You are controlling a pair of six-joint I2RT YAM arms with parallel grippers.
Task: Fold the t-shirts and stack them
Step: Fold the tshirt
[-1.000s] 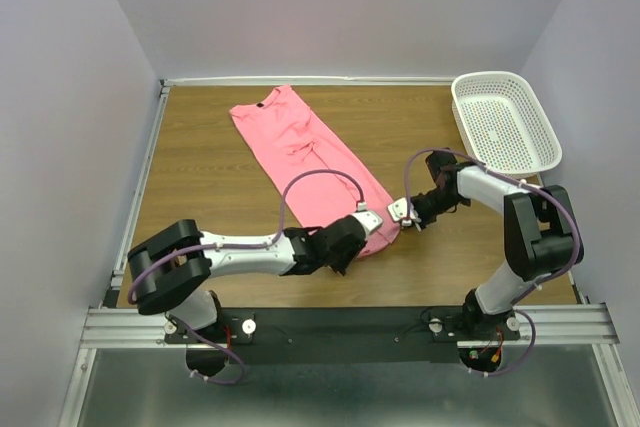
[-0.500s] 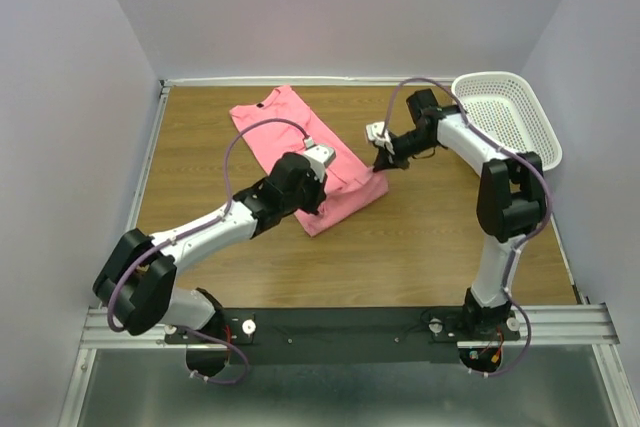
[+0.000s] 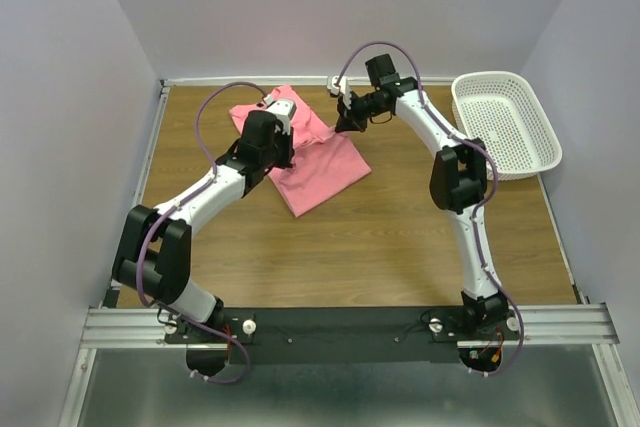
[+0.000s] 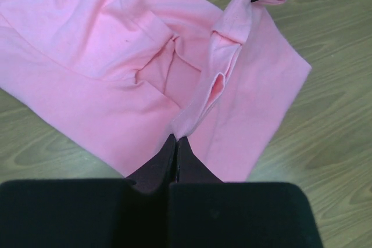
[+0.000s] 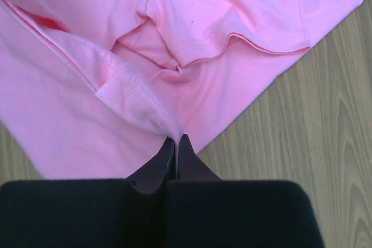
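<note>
Seeing a salmon-pink t-shirt half folded at the far middle of the wooden counter. Pinched on a raised fold by the left pincer and on a stitched hem by the right pincer, both clamped tight. White basket off at far right.

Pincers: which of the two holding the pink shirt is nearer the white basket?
The right pincer, shut on the t-shirt on its basket side; the left pincer grips farther off.
</note>
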